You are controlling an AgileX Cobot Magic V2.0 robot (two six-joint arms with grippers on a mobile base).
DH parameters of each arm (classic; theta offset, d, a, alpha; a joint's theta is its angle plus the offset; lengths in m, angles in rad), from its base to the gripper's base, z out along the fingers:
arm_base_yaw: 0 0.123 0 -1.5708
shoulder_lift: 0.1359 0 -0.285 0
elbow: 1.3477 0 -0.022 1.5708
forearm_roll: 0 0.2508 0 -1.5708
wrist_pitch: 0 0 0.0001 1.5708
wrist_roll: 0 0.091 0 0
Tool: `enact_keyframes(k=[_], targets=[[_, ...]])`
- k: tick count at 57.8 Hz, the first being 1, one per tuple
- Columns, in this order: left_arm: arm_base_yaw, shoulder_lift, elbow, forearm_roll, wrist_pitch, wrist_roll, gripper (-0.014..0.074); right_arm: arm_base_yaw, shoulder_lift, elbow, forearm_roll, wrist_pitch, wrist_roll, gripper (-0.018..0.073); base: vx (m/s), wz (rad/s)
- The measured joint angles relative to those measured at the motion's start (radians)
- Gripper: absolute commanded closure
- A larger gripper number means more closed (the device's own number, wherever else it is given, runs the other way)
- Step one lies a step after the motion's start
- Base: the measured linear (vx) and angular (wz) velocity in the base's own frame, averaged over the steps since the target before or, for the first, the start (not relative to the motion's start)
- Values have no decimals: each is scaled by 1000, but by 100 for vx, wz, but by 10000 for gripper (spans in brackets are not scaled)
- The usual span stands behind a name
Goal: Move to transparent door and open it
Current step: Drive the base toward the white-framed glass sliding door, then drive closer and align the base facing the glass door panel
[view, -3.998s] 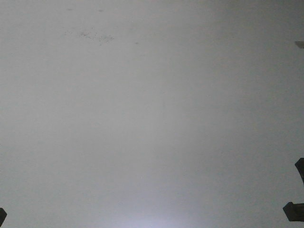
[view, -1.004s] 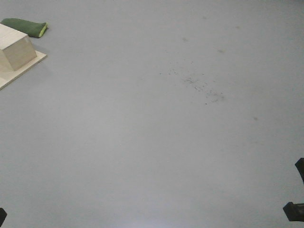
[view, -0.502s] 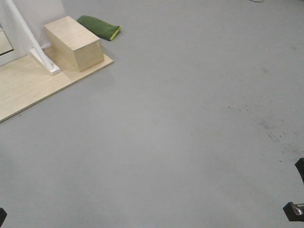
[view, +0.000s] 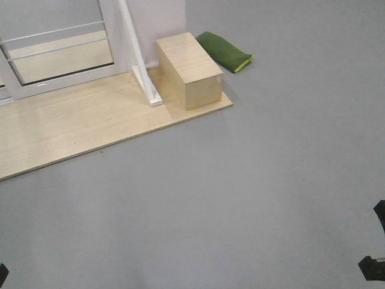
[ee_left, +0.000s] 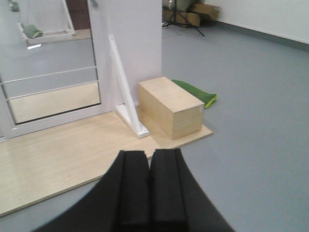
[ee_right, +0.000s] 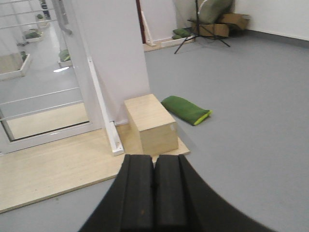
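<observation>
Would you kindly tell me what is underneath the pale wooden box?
The wooden box stands on the light wooden platform, at its right end, close beside the white brace. Anything lying directly beneath the box is covered and cannot be seen.

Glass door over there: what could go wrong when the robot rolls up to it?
1. The platform before the door looks raised; wheels might catch its edge.
2. The box and white brace stand beside the door; the robot could bump them.
3. The left tool and right tool are shut, so they cannot grab anything yet.
</observation>
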Motion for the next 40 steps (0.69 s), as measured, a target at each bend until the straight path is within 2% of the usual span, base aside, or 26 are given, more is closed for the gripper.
enact_keyframes(k=[40], targets=[[0,0,0,0,0,0,594,0,0,0,0,0,0,564,49,56]])
